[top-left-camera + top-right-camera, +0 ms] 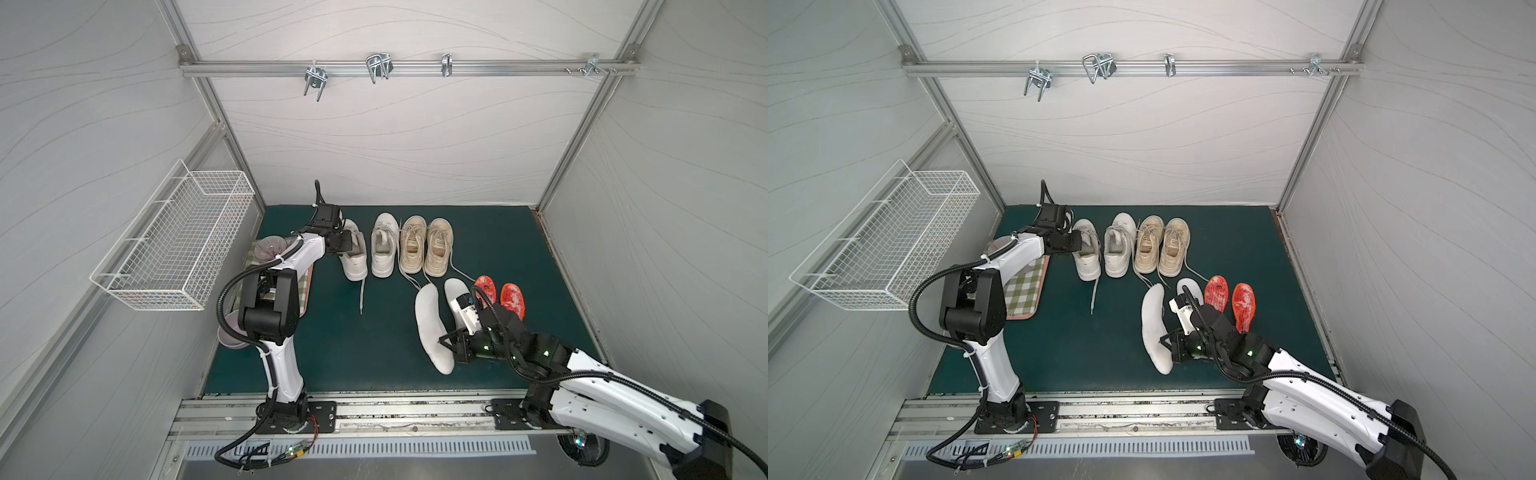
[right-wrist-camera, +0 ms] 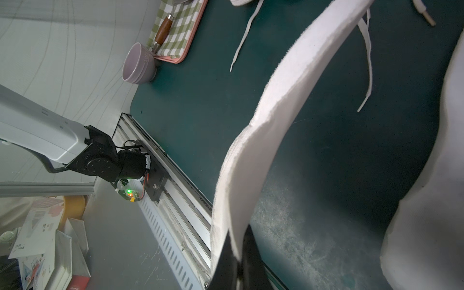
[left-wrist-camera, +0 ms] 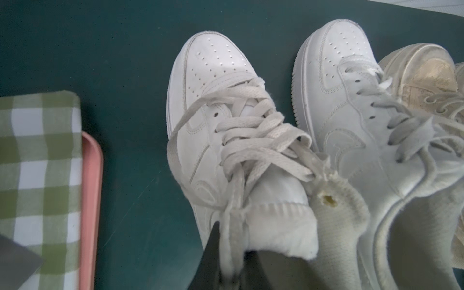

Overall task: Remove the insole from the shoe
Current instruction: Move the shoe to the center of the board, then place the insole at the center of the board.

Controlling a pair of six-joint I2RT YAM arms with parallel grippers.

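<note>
right gripper (image 2: 238,256) clamped on edge of white insole (image 1: 430,328), near front of table (image 1: 353,353), insole outside any shoe. just behind: second white insole (image 1: 453,289), two red insoles (image 1: 485,286). farther back: row of shoes (image 1: 411,249), side by side. left gripper (image 3: 236,266) closed on tongue and lace of white shoe (image 3: 213,113) at left end of row.
</note>
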